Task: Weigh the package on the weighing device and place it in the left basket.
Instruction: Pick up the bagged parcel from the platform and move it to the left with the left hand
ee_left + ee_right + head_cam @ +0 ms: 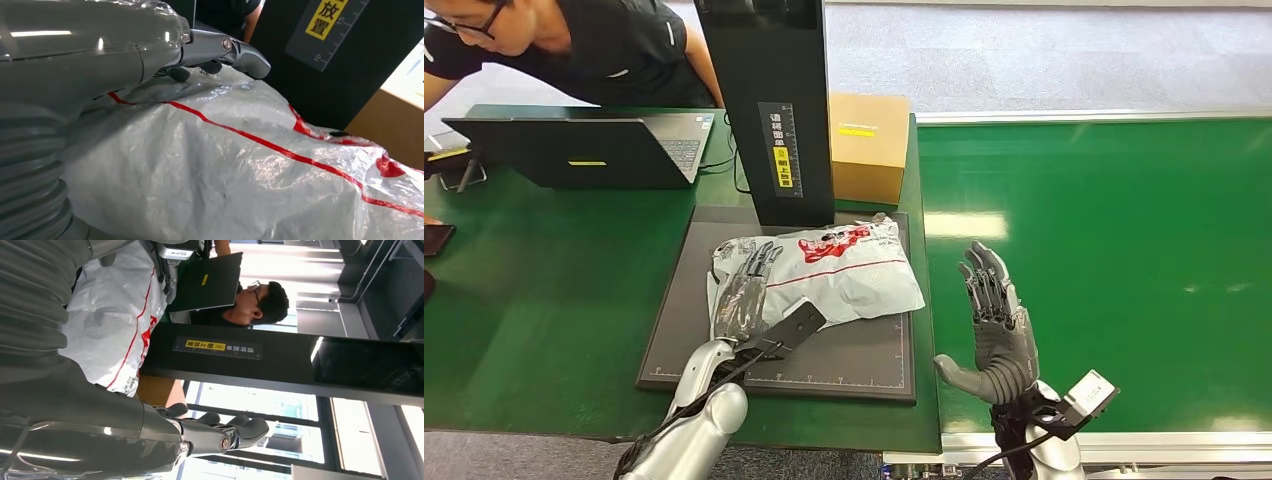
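- The package (839, 272), a white plastic bag with red print, is seen lying on the dark scale (864, 362), just in front of the scale's black column (769, 100).
- The left hand (746, 290) is laid flat on the package's left end, fingers stretched along it; nothing is gripped.
- The right hand (996, 325) is held apart from the scale, just to its right over the green surface (1124, 270), fingers spread wide and empty.
- A cardboard box (868, 145) is seen beside the column.
- A laptop (574, 150) and a person (574, 45) are seen left of the column.
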